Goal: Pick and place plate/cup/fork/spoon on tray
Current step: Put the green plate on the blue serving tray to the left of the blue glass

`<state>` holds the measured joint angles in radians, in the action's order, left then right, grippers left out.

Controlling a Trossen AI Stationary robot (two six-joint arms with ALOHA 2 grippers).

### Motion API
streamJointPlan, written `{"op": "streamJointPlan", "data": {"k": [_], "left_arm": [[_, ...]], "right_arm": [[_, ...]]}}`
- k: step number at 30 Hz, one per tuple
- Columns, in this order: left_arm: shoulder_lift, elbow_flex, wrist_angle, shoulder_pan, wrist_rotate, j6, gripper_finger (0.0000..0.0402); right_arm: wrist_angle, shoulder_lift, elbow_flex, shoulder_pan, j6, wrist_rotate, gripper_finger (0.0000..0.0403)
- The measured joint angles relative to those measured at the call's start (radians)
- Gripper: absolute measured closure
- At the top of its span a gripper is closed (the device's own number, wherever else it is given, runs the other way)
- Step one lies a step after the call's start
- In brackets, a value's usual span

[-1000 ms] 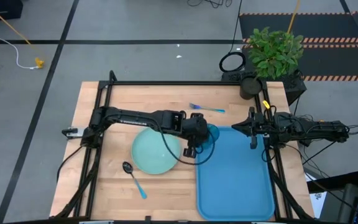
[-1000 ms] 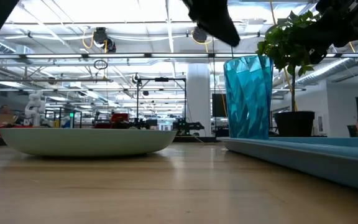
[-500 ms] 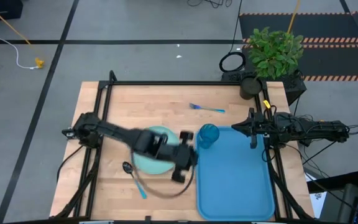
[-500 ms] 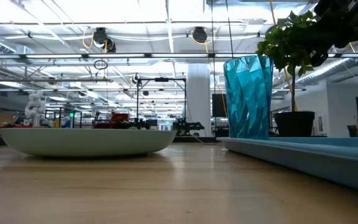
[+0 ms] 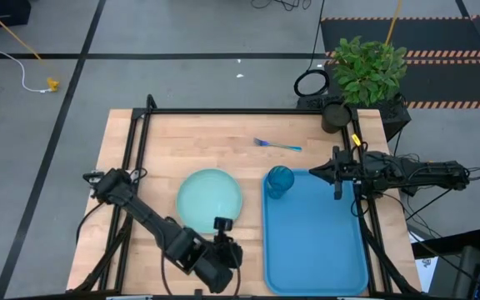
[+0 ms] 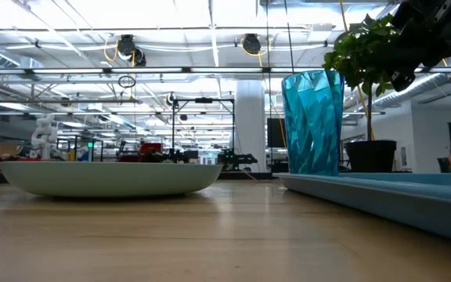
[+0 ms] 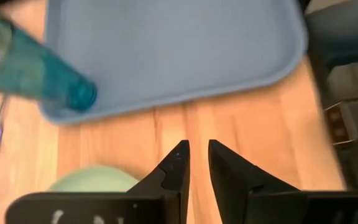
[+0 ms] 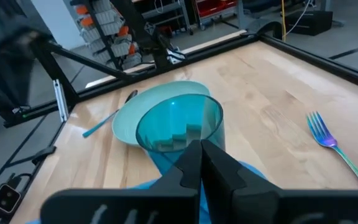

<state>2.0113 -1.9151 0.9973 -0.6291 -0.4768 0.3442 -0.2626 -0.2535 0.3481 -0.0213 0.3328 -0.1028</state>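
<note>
The teal cup (image 5: 278,182) stands upright on the blue tray (image 5: 323,242), in its far-left corner. The mint-green plate (image 5: 211,200) rests on the table left of the tray. The fork (image 5: 277,146) lies on the wood beyond both. The spoon (image 8: 114,112) lies past the plate in the right wrist view; my left arm hides it from above. My left gripper (image 5: 233,250) hovers near the table's near edge, between plate and tray, its fingers (image 7: 178,163) a narrow gap apart with nothing between them. My right gripper (image 8: 201,149) is shut, held over the tray's far right.
A potted plant (image 5: 365,71) stands at the table's far right corner. A black frame (image 5: 223,111) runs along the table's edges. Bare wood (image 5: 190,137) lies at the far left, beyond the plate.
My left gripper has swung away from the cup on the tray, passed over the plate and gone toward the table's near edge, leaving the low view. The cup stays upright in the tray's corner. Plate and fork have not moved.
</note>
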Motion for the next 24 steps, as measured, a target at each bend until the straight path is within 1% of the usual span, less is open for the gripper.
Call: {"op": "streamJointPlan", "data": {"k": [3,6,10,14,16,18,20,22,24], "left_arm": [[0.000,0.083,-0.006,0.002,-0.025,0.076,0.0345],[0.000,0.179,-0.005,0.014,-0.024,0.141,0.0346],[0.000,0.289,-0.005,0.043,-0.014,0.292,0.0338],[0.000,0.379,-0.068,0.076,0.114,0.393,0.0309],[0.000,0.411,-0.100,0.080,0.135,0.400,0.0290],[0.000,0.438,-0.119,0.081,0.125,0.402,0.0272],[0.000,0.457,-0.111,0.083,0.088,0.414,0.0255],[0.000,0.464,-0.103,0.086,0.053,0.422,0.0242],[0.000,0.465,-0.108,0.089,0.045,0.413,0.0234]], "right_arm": [[0.003,-0.004,0.000,0.000,0.000,0.000,0.0403],[0.003,-0.005,0.000,0.000,-0.002,0.000,0.0403],[0.003,-0.005,0.000,0.000,-0.015,0.000,0.0403],[0.003,-0.005,0.000,0.000,-0.026,0.000,0.0403],[0.003,-0.005,0.000,0.000,-0.027,0.000,0.0403],[0.003,-0.006,0.000,0.000,-0.027,0.000,0.0403],[0.001,-0.006,0.000,0.000,-0.026,0.000,0.0403],[-0.005,-0.006,0.000,0.000,-0.017,0.000,0.0403],[-0.007,-0.006,0.000,0.000,-0.007,0.000,0.0403]]}}
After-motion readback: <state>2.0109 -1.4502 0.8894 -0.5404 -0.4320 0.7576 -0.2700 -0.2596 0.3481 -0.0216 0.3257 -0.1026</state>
